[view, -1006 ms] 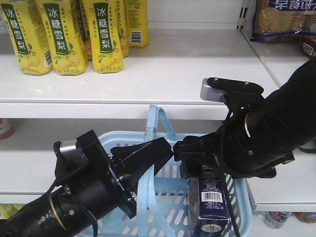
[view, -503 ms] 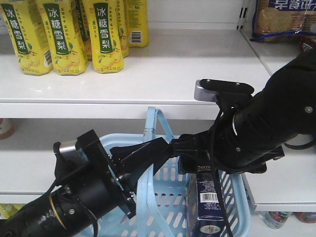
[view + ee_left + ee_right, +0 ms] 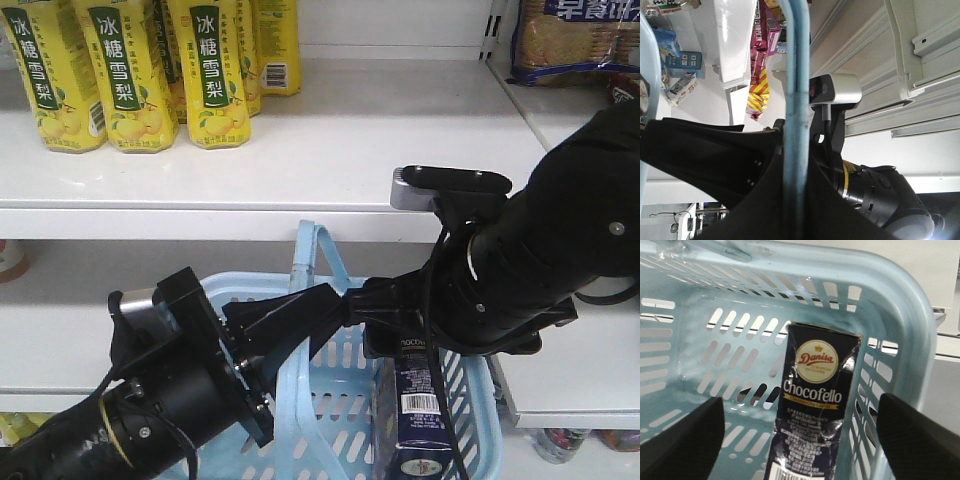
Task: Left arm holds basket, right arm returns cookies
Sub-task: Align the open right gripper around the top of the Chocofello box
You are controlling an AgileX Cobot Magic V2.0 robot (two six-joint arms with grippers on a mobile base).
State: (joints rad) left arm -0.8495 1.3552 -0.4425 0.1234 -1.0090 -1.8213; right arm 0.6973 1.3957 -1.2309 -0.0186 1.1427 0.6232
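Note:
The light blue basket (image 3: pixel 340 420) hangs in front of the shelves, its hoop handle (image 3: pixel 305 260) upright. My left gripper (image 3: pixel 298 322) is shut on that handle; in the left wrist view the handle bar (image 3: pixel 795 75) runs straight between the closed jaws of the left gripper (image 3: pixel 795 195). The cookies (image 3: pixel 420 405), a dark navy carton, stand upright at the basket's right side. My right gripper (image 3: pixel 400 335) hovers just above the carton. In the right wrist view the cookies (image 3: pixel 815 405) lie between the wide-open fingers (image 3: pixel 682 440) of the right gripper (image 3: pixel 802 445), untouched.
Yellow pear-drink bottles (image 3: pixel 130 70) stand at the back left of the white upper shelf (image 3: pixel 380 150). A bag of biscuits (image 3: pixel 570 35) sits on the shelf at top right. Cans (image 3: pixel 560 442) show below the lower shelf at right.
My right arm has shifted a little to the left over the basket. The left arm, basket and carton have hardly moved.

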